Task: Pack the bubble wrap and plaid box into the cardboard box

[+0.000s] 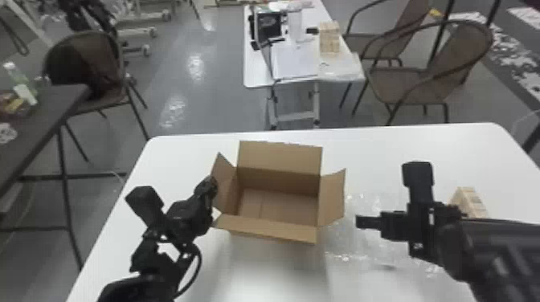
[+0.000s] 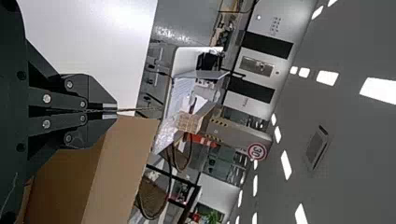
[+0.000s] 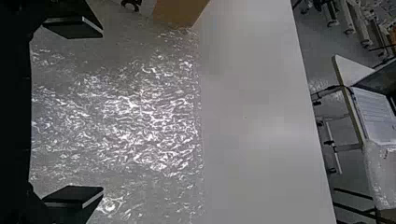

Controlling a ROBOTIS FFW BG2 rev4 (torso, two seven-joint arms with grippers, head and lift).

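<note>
My left claw (image 2: 110, 110) clamped on the cardboard box (image 1: 279, 158), I should lower my spread right claw (image 3: 102, 112) fully onto the bubble wrap (image 3: 149, 121) before pinching.

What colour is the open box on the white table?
The box is brown, a bit darker inside. The head view shows it best.

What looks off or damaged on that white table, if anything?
Nothing stands out as spilled or damaged. The cardboard box is open and empty, its left flap pinched by the left gripper; the bubble wrap lies spread beside it, ordinary for unfinished packing.
</note>
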